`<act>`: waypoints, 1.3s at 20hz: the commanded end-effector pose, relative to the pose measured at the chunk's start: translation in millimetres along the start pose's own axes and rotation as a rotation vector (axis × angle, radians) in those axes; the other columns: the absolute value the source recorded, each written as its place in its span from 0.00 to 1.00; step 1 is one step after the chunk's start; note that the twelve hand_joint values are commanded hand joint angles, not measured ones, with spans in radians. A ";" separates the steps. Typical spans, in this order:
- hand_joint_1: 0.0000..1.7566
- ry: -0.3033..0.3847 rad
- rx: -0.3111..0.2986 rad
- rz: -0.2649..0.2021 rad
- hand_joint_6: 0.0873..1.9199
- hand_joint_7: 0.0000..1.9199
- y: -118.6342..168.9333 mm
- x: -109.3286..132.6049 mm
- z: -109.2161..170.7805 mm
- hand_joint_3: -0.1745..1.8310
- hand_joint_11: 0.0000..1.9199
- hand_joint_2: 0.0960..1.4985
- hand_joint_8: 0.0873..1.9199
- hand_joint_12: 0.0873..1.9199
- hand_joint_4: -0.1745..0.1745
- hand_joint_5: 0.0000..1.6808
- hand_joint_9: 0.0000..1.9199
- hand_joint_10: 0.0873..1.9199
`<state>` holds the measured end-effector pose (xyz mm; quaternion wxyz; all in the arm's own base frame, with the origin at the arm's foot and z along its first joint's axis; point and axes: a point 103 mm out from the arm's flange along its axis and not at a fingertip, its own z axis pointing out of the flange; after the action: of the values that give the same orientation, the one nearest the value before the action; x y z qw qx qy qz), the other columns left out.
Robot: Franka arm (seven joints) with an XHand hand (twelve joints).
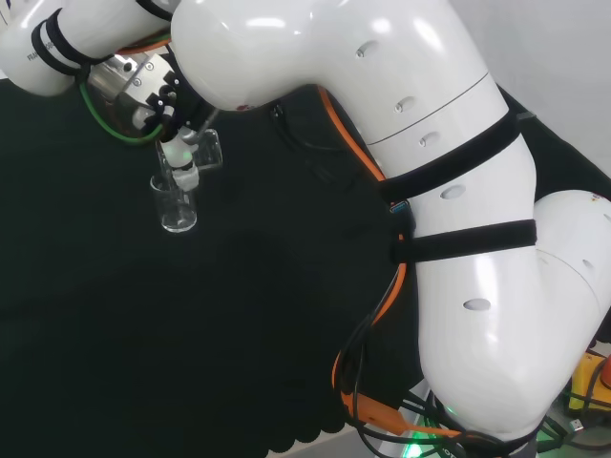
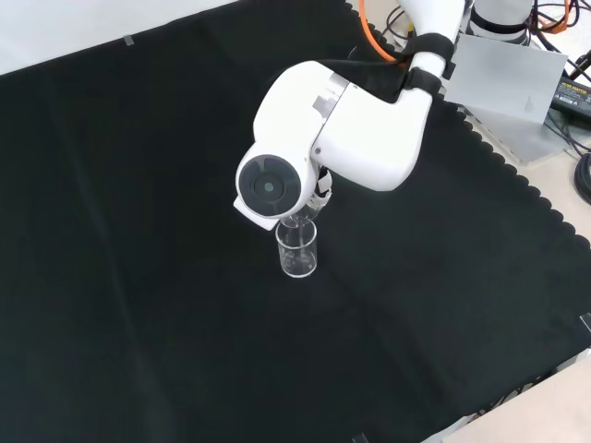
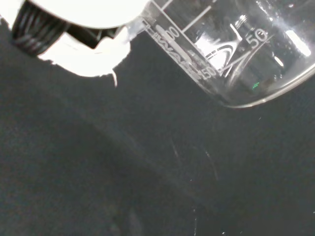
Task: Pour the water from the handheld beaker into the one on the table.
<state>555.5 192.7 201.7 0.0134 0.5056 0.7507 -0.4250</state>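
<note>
Tabletop [image 2: 138, 305] covered by black cloth [image 2: 443, 305], scalloped edge noted along right side in front view. Pale bare surface [image 2: 55, 41] seen beyond cloth at upper left. Grey metal box [image 2: 512, 88] and black cables [image 2: 577, 138] observed off cloth, upper right. White wall [image 1: 563, 67] recorded in head view.

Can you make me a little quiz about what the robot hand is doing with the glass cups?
1. True or false: the held beaker is tipped over the beaker on the cloth.
2. What covers the bench? A) black cloth B) white paper C) wood
3. In the head view, what does the hand hold?

Key:
1. True.
2. A, the black cloth.
3. A clear glass beaker, tilted.
</note>
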 end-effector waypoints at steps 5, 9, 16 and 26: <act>0.73 -0.036 0.035 -0.001 0.56 0.59 -5.7 8.3 1.7 0.54 0.57 0.37 0.55 0.44 0.00 0.63 0.69 0.52; 0.73 -0.039 0.045 0.003 0.56 0.59 -6.0 9.9 0.1 0.54 0.57 0.37 0.55 0.44 0.00 0.63 0.69 0.52; 0.73 -0.031 0.043 0.003 0.56 0.59 -7.0 11.7 -3.0 0.54 0.57 0.37 0.55 0.44 0.00 0.63 0.69 0.52; 0.73 -0.043 0.055 0.006 0.56 0.59 -8.4 13.2 -5.3 0.54 0.57 0.37 0.55 0.44 0.00 0.63 0.69 0.52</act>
<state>542.2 199.8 199.3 0.0133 0.4969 0.7374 -0.4573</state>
